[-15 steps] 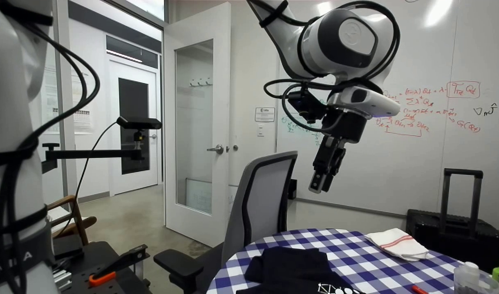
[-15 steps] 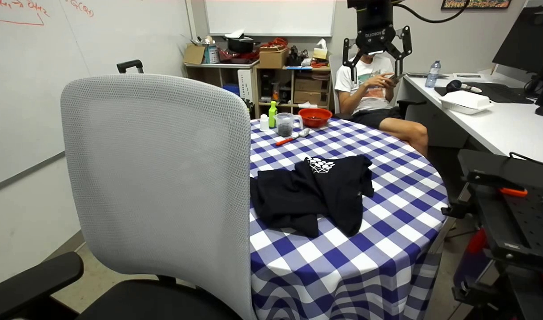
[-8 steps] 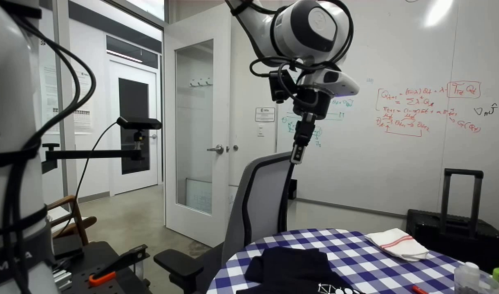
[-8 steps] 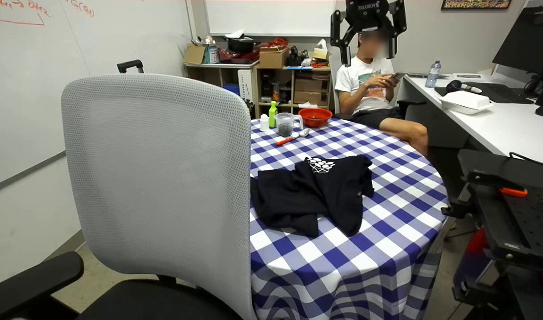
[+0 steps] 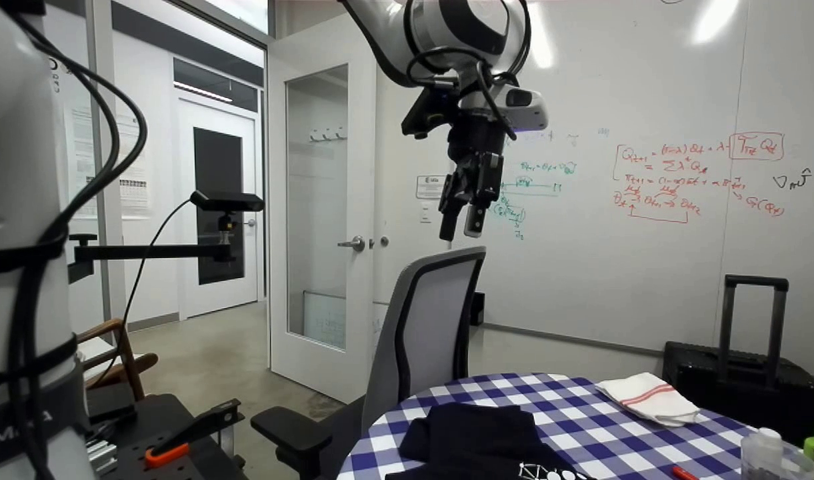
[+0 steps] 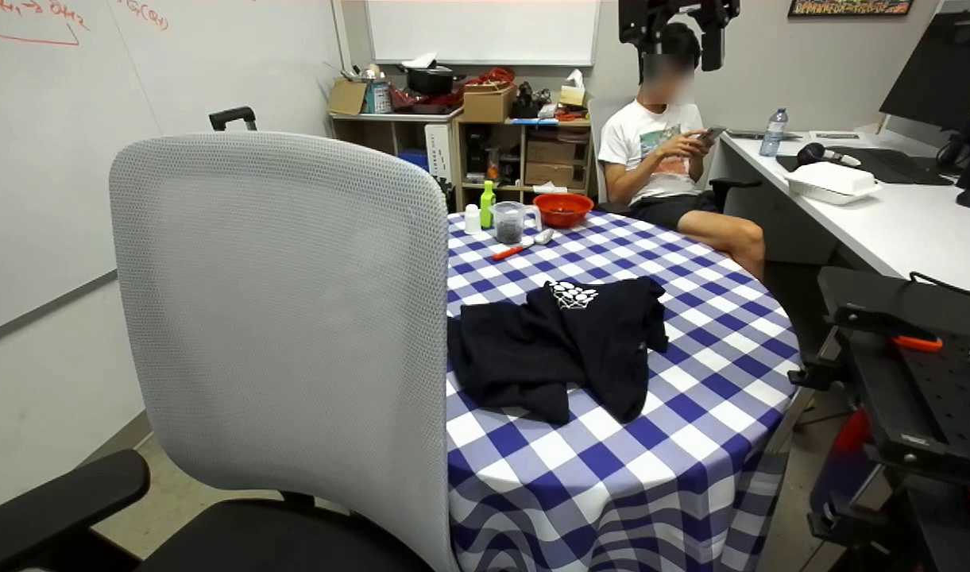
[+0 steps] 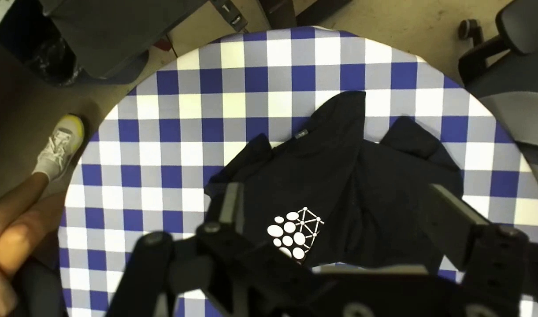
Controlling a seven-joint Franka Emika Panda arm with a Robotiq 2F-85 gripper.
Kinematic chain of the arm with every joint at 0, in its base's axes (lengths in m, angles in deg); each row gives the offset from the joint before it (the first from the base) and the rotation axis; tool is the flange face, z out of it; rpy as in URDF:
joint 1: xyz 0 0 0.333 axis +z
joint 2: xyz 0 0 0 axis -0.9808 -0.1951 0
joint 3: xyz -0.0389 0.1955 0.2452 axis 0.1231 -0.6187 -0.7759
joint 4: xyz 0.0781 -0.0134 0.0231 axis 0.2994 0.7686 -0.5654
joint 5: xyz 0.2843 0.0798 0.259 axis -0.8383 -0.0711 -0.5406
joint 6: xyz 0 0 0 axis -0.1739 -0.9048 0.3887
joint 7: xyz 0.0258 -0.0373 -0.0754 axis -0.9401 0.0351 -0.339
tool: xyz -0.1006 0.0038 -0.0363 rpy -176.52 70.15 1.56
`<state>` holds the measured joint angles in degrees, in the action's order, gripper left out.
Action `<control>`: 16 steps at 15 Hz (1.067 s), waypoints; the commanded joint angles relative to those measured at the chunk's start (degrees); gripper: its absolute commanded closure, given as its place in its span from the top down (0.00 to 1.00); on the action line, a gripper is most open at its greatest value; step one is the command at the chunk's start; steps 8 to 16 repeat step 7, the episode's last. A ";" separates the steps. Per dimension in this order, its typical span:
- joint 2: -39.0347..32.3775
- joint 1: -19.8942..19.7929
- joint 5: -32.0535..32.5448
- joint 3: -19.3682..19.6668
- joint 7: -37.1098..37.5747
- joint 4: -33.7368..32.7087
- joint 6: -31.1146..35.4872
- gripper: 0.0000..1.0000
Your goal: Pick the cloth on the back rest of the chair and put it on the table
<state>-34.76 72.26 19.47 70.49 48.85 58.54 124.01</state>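
The cloth, a black garment with a white print (image 5: pixel 477 433) (image 6: pixel 524 349) (image 7: pixel 396 176), lies crumpled on the table (image 5: pixel 560 400) (image 6: pixel 699 397) (image 7: pixel 158 149), which has a blue-and-white checkered tablecloth. The grey back rest of the chair (image 5: pixel 440 327) (image 6: pixel 286 302) stands beside the table with nothing on it; part of it shows at the right edge of the wrist view (image 7: pixel 524 114). My gripper (image 5: pixel 461 233) (image 6: pixel 681 59) (image 7: pixel 337 193) is open and empty, high above the table. In the wrist view the cloth shows below and between the spread fingers.
A white towel with red stripes (image 5: pixel 650 398) lies on the table. A red bowl (image 6: pixel 562 210), measuring cup (image 6: pixel 508 222), green bottle (image 6: pixel 487 205) and red-handled spoon (image 6: pixel 524 245) stand at its far side. A person (image 6: pixel 659 159) sits behind it. A black suitcase (image 5: pixel 740 387) stands by the whiteboard.
My gripper has risen and turned; it has moved up and to the left in an exterior view, with its fingers open throughout. The cloth, chair and table have not moved.
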 commanded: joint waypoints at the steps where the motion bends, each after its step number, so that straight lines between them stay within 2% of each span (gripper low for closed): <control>1: 4.87 0.98 3.02 -1.83 -6.78 4.44 1.45 1.00; 4: 7.33 1.81 5.01 -3.27 -11.80 6.39 2.89 1.00; 5: 4.22 1.12 3.12 -2.96 -8.54 3.74 1.25 1.00; 16: 4.65 1.24 3.20 -3.25 -8.65 4.05 1.33 1.00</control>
